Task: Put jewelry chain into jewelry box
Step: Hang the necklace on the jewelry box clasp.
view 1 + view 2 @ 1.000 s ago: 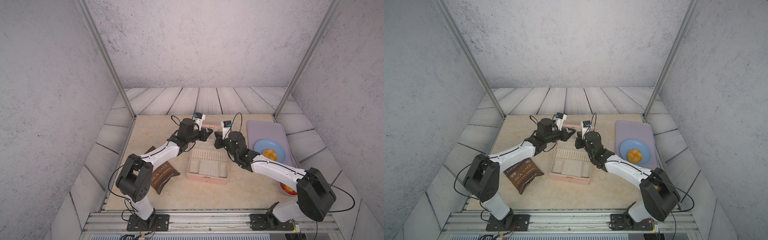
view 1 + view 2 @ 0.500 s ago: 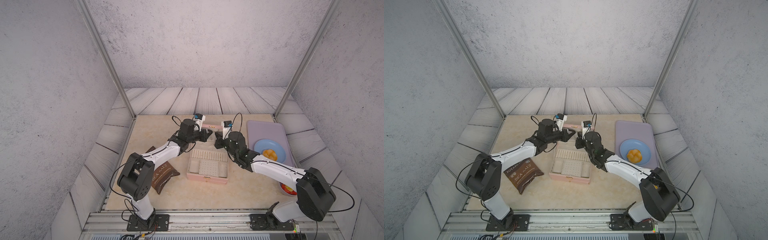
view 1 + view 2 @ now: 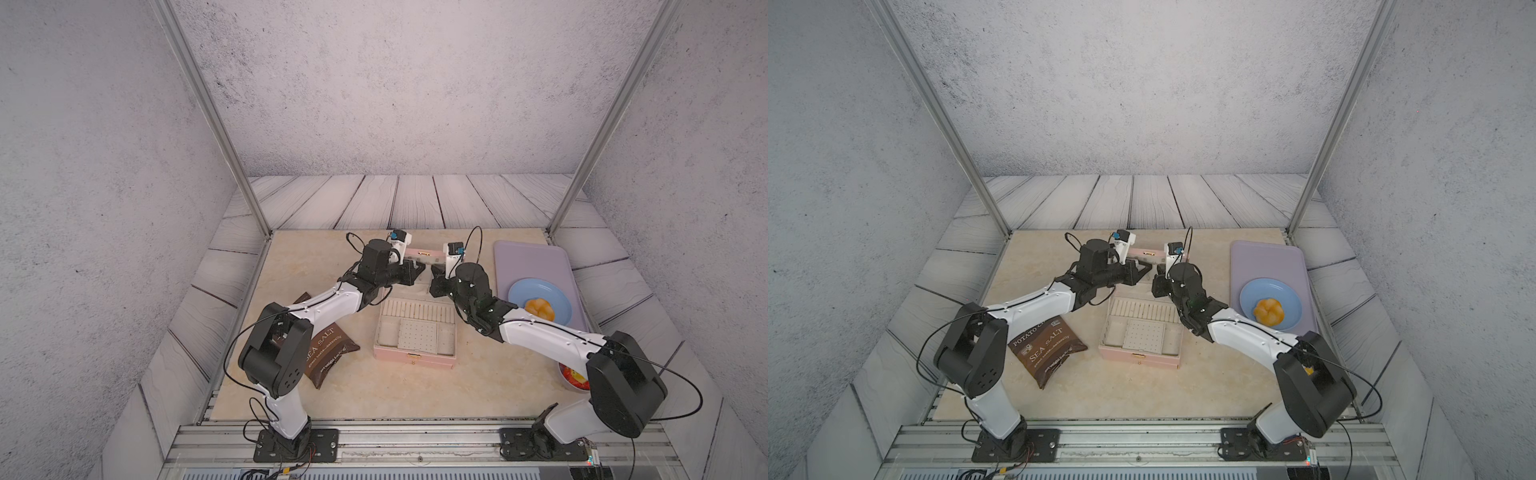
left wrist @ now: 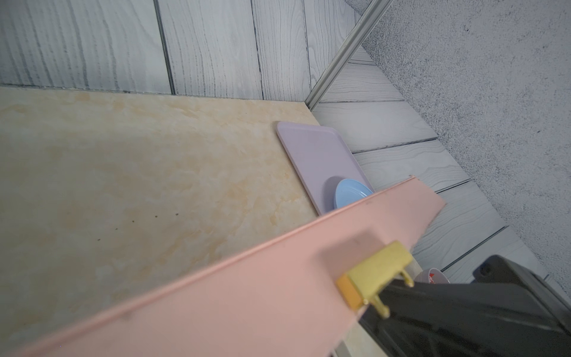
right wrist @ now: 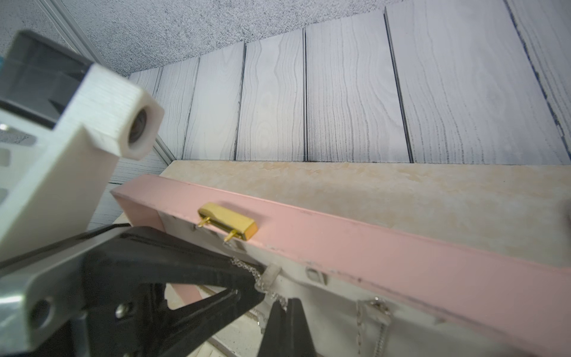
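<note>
both jaws tight shut on jewelry chain (image 5: 247, 269) at jewelry box (image 3: 415, 360) lid; bag (image 3: 1046, 347), "sea salt"

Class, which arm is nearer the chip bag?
Left. The left arm stretches right by the chip bag; the right arm is across the box from it.
</note>
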{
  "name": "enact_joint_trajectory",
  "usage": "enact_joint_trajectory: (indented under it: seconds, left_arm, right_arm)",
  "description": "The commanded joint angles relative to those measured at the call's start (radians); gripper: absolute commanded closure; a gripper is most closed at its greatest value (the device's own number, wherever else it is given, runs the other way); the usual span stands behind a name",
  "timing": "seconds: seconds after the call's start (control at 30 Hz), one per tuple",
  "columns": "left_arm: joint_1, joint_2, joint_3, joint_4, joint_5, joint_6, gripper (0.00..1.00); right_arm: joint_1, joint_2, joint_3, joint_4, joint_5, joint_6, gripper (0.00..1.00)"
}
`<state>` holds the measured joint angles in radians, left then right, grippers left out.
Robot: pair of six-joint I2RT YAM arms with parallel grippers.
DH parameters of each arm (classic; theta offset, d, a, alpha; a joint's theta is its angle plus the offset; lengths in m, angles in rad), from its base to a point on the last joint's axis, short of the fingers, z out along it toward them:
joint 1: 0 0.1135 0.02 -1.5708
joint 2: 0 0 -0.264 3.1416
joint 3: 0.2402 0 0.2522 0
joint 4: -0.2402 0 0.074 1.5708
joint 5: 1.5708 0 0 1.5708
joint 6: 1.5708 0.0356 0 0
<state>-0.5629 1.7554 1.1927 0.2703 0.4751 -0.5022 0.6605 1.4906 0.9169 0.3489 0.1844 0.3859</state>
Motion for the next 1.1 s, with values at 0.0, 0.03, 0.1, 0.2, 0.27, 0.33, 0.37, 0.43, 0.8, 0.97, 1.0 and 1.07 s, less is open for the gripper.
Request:
enact_joint_trajectory:
  seconds: [0.0,0.03,0.1,0.2,0.27,0.33,0.37,0.43,0.8,0.97,1.0,1.07]
  left_arm:
    - [0.008,0.025,0.034,0.000,-0.007,-0.006,1.00]
    - [0.008,0.030,0.037,0.000,-0.007,-0.009,1.00]
    - [0.008,0.033,0.041,0.002,-0.004,-0.016,1.00]
    - [0.008,0.035,0.042,0.003,-0.016,-0.029,1.00]
    - [0.009,0.036,0.044,0.005,-0.022,-0.035,1.00]
    - [0.009,0.039,0.044,0.003,-0.026,-0.043,1.00]
    - [0.009,0.039,0.044,0.001,-0.034,-0.048,1.00]
    - [0.012,0.040,0.039,0.002,-0.045,-0.060,1.00]
    - [0.018,0.043,0.030,-0.002,-0.018,-0.064,0.92]
    - [0.018,0.031,0.017,0.000,-0.016,-0.062,0.82]
    - [0.018,0.029,0.014,0.003,-0.017,-0.062,0.79]
    - [0.018,0.024,0.007,0.005,-0.018,-0.062,0.76]
  right_arm:
    - [-0.007,0.022,0.029,-0.001,0.006,0.016,1.00]
    - [-0.009,0.026,0.032,-0.001,0.001,0.018,1.00]
    - [-0.010,0.035,0.037,0.001,-0.004,0.020,1.00]
    - [-0.011,0.041,0.041,0.012,-0.007,0.023,1.00]
    - [-0.015,0.046,0.044,0.018,-0.007,0.028,1.00]
    - [-0.017,0.052,0.047,0.029,-0.009,0.035,1.00]
    - [-0.016,0.057,0.050,0.032,-0.011,0.038,1.00]
    - [-0.018,0.067,0.057,0.033,-0.014,0.043,1.00]
    - [-0.019,0.080,0.058,0.029,-0.011,0.055,1.00]
    - [-0.019,0.061,0.045,0.025,-0.007,0.056,0.91]
    - [-0.019,0.059,0.043,0.023,-0.005,0.057,0.90]
    - [-0.020,0.053,0.038,0.022,-0.002,0.060,0.87]
